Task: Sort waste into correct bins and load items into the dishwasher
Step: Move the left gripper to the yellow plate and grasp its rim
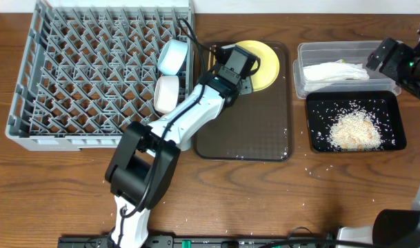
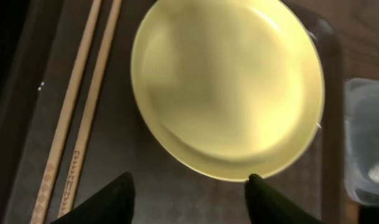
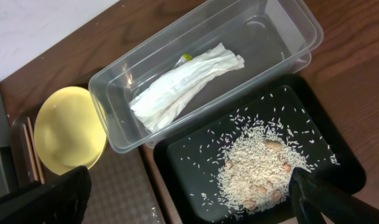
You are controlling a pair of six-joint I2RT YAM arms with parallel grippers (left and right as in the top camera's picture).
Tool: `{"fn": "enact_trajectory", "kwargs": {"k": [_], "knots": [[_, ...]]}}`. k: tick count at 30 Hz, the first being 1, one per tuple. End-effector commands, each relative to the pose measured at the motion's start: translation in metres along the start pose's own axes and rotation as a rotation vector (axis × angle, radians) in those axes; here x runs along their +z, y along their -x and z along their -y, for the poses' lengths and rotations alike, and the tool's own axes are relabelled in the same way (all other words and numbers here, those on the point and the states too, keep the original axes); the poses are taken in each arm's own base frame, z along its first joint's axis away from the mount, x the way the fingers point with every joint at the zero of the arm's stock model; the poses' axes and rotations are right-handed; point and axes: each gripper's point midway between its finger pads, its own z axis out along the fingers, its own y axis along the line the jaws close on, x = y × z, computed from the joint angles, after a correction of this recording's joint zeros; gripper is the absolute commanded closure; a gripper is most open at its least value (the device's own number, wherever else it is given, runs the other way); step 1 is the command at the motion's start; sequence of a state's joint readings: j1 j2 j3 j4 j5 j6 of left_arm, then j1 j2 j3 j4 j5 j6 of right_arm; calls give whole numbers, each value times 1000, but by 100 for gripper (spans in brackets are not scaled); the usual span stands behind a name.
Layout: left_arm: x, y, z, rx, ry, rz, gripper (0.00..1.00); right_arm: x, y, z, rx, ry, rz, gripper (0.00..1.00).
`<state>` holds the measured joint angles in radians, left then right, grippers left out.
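Left gripper point(image 2: 189, 183) | jaws apart | yellow plate point(image 2: 226, 87) just ahead

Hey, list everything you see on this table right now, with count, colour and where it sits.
dish rack: one, grey, left
blue bowl: one, light blue, rack's right side
white bowl: one, white, rack, beside blue bowl
serving tray: one, dark brown, centre
plate: one, yellow, on serving tray
chopsticks: two, wooden, on serving tray beside plate
tub: one, clear, right
napkin: one, white, in tub
black tray: one, black, beside tub
rice: heap, white, in black tray
left gripper: open, over plate's rim
right gripper: open, above tub and black tray
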<state>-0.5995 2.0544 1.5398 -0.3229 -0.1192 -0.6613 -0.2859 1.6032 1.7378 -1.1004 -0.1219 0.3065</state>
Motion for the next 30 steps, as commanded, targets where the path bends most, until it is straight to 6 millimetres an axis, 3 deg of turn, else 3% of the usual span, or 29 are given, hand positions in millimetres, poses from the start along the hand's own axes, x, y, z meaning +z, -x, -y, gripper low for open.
{"fn": "enact_trajectory", "kwargs": {"k": [1, 13, 24, 30], "knots": [[11, 11, -3, -134, 32, 51, 45, -2, 2, 3, 14, -5, 6, 1], [61, -17, -16, -207, 67, 18, 48, -2, 2, 3, 14, -5, 6, 1], [70, -35, -28, -188, 113, -25, 59, -2, 2, 3, 13, -5, 6, 1], [60, -72, -59, -145, 252, -170, 63, -2, 2, 3, 14, -5, 6, 1]]}}
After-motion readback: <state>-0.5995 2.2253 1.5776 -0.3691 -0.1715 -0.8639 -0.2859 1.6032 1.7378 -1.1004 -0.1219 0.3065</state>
